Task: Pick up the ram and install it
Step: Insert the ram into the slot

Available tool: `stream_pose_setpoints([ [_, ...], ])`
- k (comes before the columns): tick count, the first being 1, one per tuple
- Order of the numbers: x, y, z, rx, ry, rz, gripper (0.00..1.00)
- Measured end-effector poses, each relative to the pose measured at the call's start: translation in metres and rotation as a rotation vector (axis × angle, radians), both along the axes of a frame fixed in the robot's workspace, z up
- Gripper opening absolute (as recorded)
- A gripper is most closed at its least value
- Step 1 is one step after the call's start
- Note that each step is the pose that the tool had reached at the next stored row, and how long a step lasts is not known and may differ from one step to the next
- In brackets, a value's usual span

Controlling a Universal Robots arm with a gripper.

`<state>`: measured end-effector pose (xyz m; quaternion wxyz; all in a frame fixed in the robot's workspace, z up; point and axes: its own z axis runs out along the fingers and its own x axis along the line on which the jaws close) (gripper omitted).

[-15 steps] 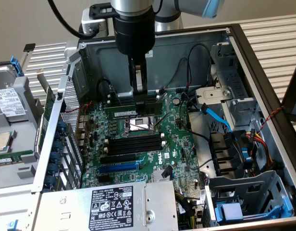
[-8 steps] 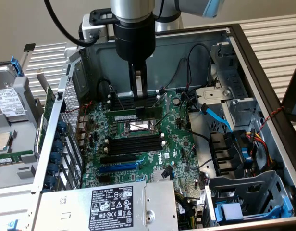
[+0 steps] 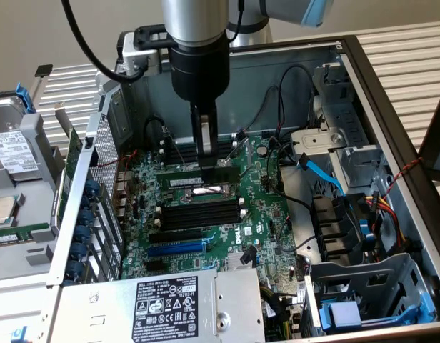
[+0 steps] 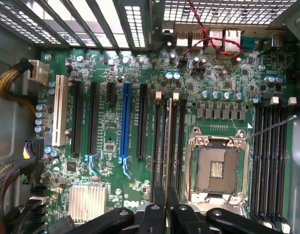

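The gripper is nearly closed, its fingers pinching the thin ram. The ram stands on edge along the black memory slots, just beside the CPU socket on the green motherboard. Whether it is fully seated, I cannot tell.

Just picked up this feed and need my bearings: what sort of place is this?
Likely a computer assembly or repair bench: an open desktop case lies on its side, its green motherboard exposed, with a loose hard drive beside it.
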<state>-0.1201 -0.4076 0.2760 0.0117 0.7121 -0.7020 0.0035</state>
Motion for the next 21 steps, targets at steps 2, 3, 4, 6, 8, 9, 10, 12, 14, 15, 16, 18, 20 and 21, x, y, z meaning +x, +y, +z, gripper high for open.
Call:
stream_pose_setpoints([
  [2,0.0,-0.0002,-0.0029,0.0,0.0,0.0,0.13],
  [3,0.0,-0.0004,-0.0045,0.0001,-0.0001,0.0,0.13],
  [4,0.0,-0.0006,-0.0058,0.0001,-0.0001,0.0,0.13],
  [6,0.0,-0.001,-0.0083,0.0001,-0.0001,0.0,0.13],
  [8,0.0,-0.0014,-0.0103,0.0,0.0,0.0,0.13],
  [9,0.0,-0.0017,-0.0111,0.0,0.0,0.0,0.13],
  [10,0.0,-0.0021,-0.0119,-0.0001,0.0,0.0,0.13],
  [12,0.0,-0.0029,-0.0134,0.0,0.0,0.0,0.13],
  [14,0.0,-0.0034,-0.0146,0.0,-0.0001,0.0,0.13],
  [15,0.0,-0.0038,-0.0152,0.0001,-0.0001,0.0,0.13],
  [16,0.0,-0.0044,-0.0156,0.0,0.0,0.0,0.13],
  [18,0.0,-0.0052,-0.0164,0.0002,0.0,0.001,0.13],
  [20,0.0,-0.0053,-0.0168,-0.0001,0.0003,0.002,0.13],
  [21,0.0,-0.0053,-0.0168,-0.0002,0.0006,0.002,0.13],
])
